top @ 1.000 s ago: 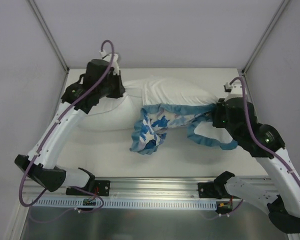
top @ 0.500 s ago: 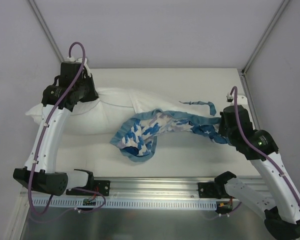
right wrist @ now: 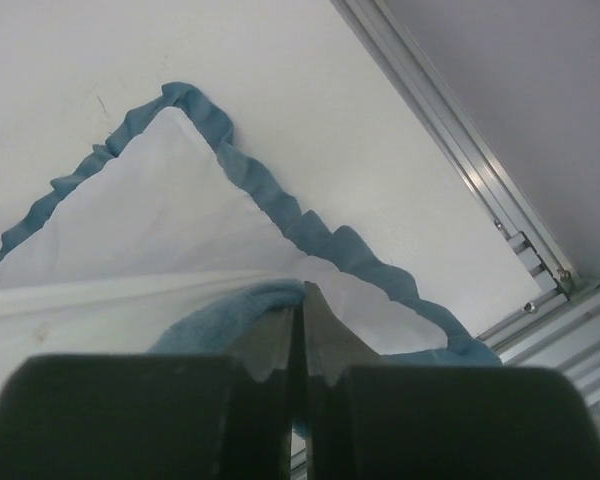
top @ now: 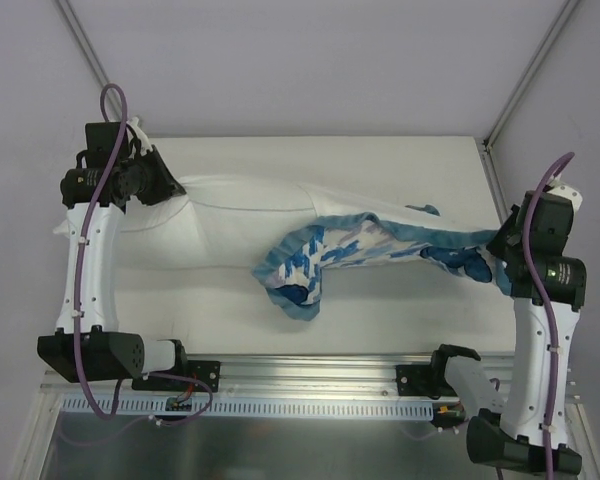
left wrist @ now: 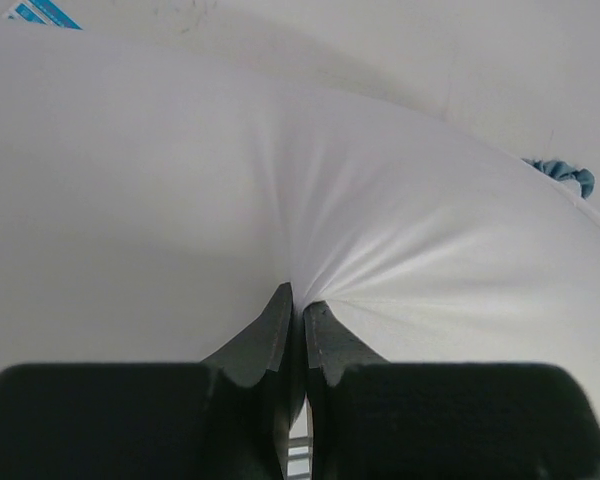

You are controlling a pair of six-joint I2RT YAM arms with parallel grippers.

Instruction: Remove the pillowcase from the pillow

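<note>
Jaws of the left gripper (left wrist: 298,300) are pressed together on a pinch of white cloth. Creases fan out from that nip across the plump, plain white rectangular pillow (top: 220,220), so this gripper has the pillow by its far long side, near the far left corner of the pale table (top: 400,310). The right gripper (right wrist: 302,300) is clamped just as tightly, its tips biting the teal-blue ruffled edge of the blue, grey and white blotchy fabric pillowcase (top: 380,245). The cover's white inside shows just beyond the tips in the right wrist view.

Between the two arms the cover lies stretched long and narrow across the table, from the right gripper at the right edge towards the middle. There a bunched, patterned fold sags towards the near side.

Most of the pillow lies bare to the left of the cover, so the stripping looks nearly done. Whether the pillow's right end still sits inside the cover's mouth cannot be told from above. If it does, one more pull apart should free it.
</note>
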